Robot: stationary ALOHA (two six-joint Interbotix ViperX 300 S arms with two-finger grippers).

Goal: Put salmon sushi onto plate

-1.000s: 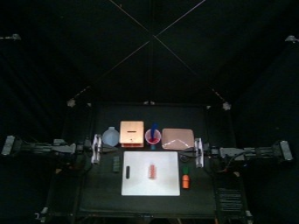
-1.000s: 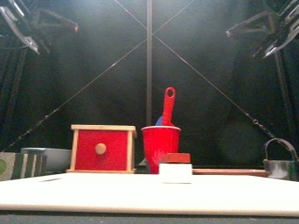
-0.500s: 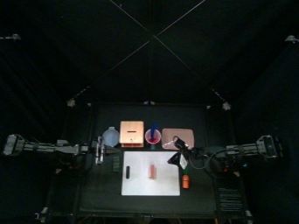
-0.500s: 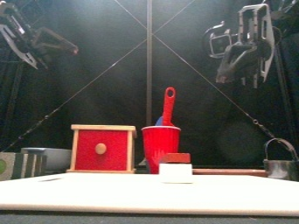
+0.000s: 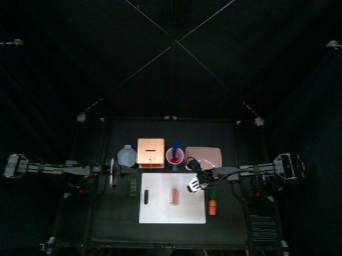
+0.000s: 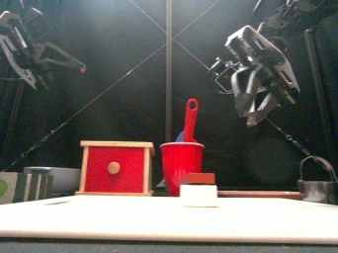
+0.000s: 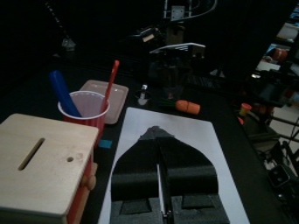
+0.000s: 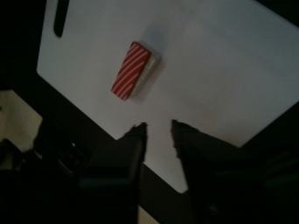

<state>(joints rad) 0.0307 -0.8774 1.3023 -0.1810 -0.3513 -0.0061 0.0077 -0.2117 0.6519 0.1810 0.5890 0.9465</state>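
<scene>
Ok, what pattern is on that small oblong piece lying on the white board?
Salmon-pink with pale diagonal stripes on the small oblong sushi piece; right wrist view shows it best.

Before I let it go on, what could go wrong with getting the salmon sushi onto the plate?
The right end effector is off to one side of the salmon sushi, so a grasp could miss. The orange piece beside the white board could be mistaken for it.

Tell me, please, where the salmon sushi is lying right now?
In the top view the salmon sushi lies near the middle of the white board, in front of the red cup.
</scene>
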